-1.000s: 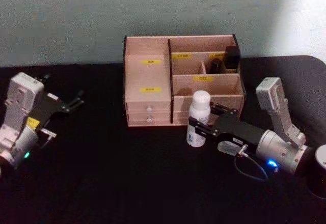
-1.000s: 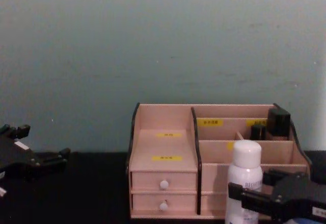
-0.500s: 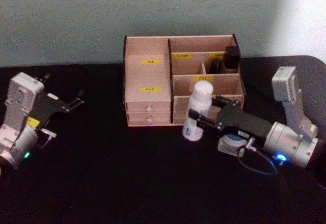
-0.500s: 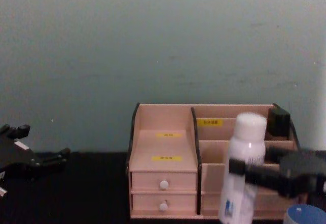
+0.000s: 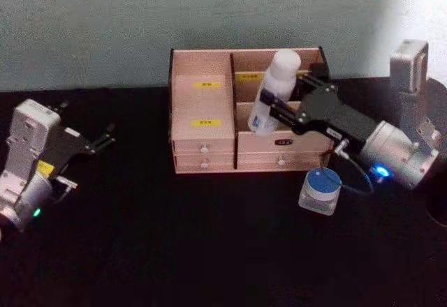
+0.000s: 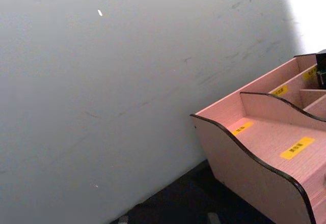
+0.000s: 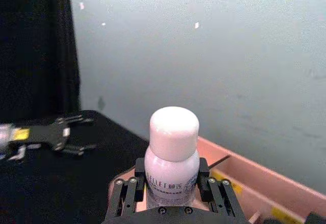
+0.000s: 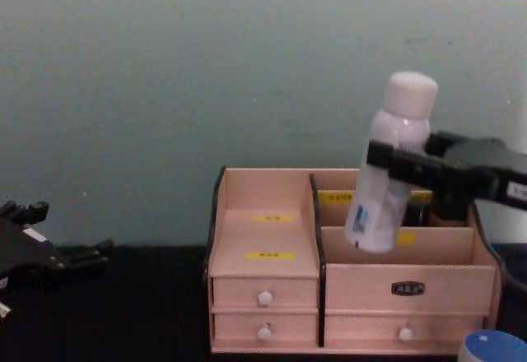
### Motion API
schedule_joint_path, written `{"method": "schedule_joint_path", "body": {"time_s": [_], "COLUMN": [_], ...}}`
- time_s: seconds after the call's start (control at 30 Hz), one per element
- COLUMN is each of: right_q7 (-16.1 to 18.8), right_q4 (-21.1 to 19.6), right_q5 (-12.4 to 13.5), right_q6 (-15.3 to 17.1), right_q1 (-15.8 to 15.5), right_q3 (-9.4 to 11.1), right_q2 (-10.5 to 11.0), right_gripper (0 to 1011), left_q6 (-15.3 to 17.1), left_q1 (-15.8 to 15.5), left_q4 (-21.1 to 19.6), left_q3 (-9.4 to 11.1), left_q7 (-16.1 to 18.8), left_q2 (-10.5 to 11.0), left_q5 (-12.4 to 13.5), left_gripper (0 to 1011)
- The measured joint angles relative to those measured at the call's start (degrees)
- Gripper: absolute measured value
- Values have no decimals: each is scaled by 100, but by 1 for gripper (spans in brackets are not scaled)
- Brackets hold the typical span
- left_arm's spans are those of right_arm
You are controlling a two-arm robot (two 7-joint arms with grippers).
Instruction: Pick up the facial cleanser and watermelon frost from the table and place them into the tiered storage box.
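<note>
Head view. Item one: facial cleanser (image 5: 272, 91), a white bottle with a white cap, tilted and lifted off the black table (image 5: 174, 244), over the right-hand compartments of the tiered storage box (image 5: 201, 101). We log the right gripper (image 5: 279, 96) as clenched on the bottle's middle. Item two: a blue-lidded jar (image 5: 320, 190), standing on the table just in front of the box's right front corner, beneath the right arm. The left gripper (image 5: 103, 137) is parked well left of the box, its fingers spread and holding nothing.

Chest view. The facial cleanser (image 8: 387, 173) hangs in the right gripper (image 8: 395, 163), its cap above the box's rear wall and its base level with the middle tier. We cannot tell whether the base touches the tiered storage box (image 8: 263, 230). The jar's lid (image 8: 492, 347) shows at the lower right corner, the left gripper (image 8: 70, 229) at the left edge.

Left wrist view. We record the box's side wall (image 6: 244, 168) and its yellow labels (image 6: 297, 147).

Right wrist view. The black fingers (image 7: 133, 188) grip the bottle (image 7: 172, 152) from both sides.
</note>
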Motion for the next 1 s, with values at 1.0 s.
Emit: {"method": "schedule_joint_path", "body": {"time_s": [1.0], "right_q7": [-627], "right_q4": [1952], "right_q5": [-828], "right_q6": [-176], "right_q1": [1310], "right_q3": [44], "right_q2": [-1053], "right_gripper": [586], "left_q6": [0], "left_q1": [0], "left_q4": [0], "left_q3": [0], "left_q7": [0], "left_q2": [0], "left_q5": [0], "left_gripper": [1001]}}
